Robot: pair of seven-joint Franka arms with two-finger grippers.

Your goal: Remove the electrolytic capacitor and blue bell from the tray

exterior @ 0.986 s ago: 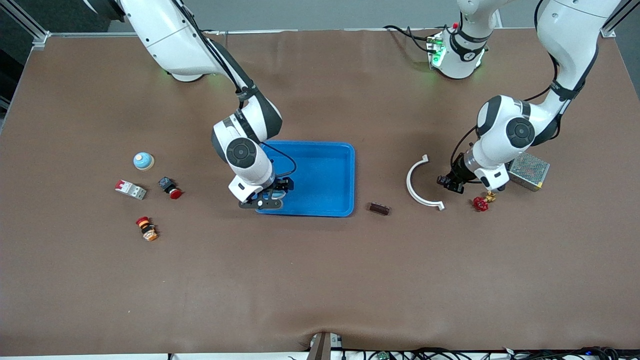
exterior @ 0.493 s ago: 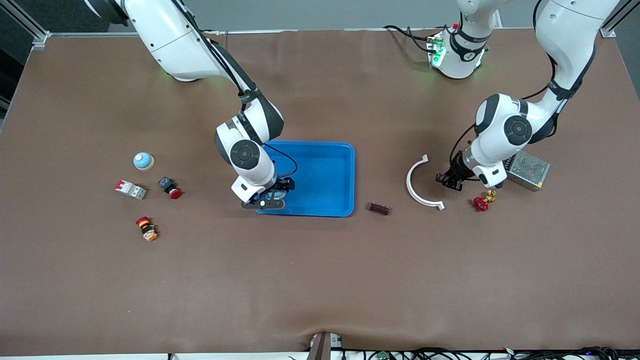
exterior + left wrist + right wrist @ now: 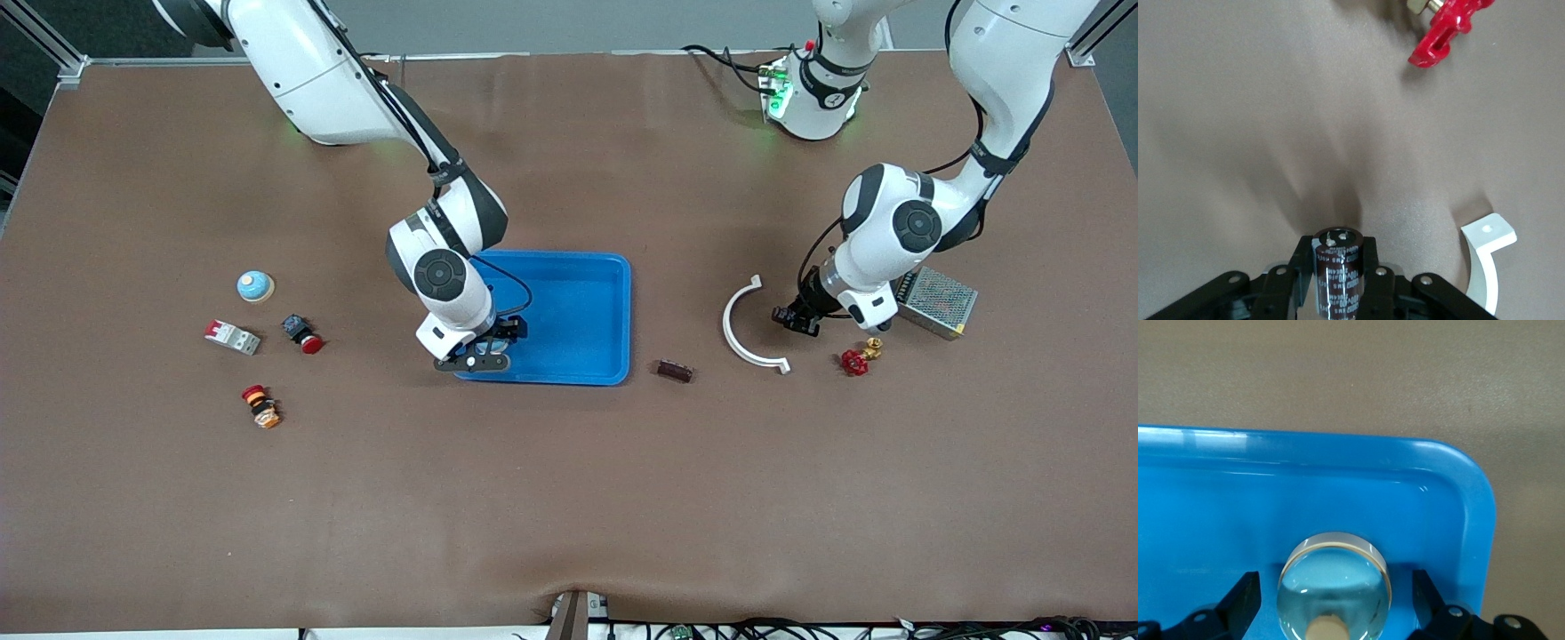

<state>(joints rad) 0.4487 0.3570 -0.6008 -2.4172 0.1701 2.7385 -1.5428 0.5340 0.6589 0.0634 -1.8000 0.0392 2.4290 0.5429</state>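
The right gripper, jaws spread wide, sits low in the shallow bright blue plastic tray with the domed pale blue bell directly between its fingers at the bottom centre of the right wrist view, close to the tray's rounded corner rim, so closing and a straight lift look called for. The left gripper is clamped on the dark cylindrical electrolytic capacitor, long axis level, over bare brown table between the white curved plastic bracket and the red valve handle, with room to set down.
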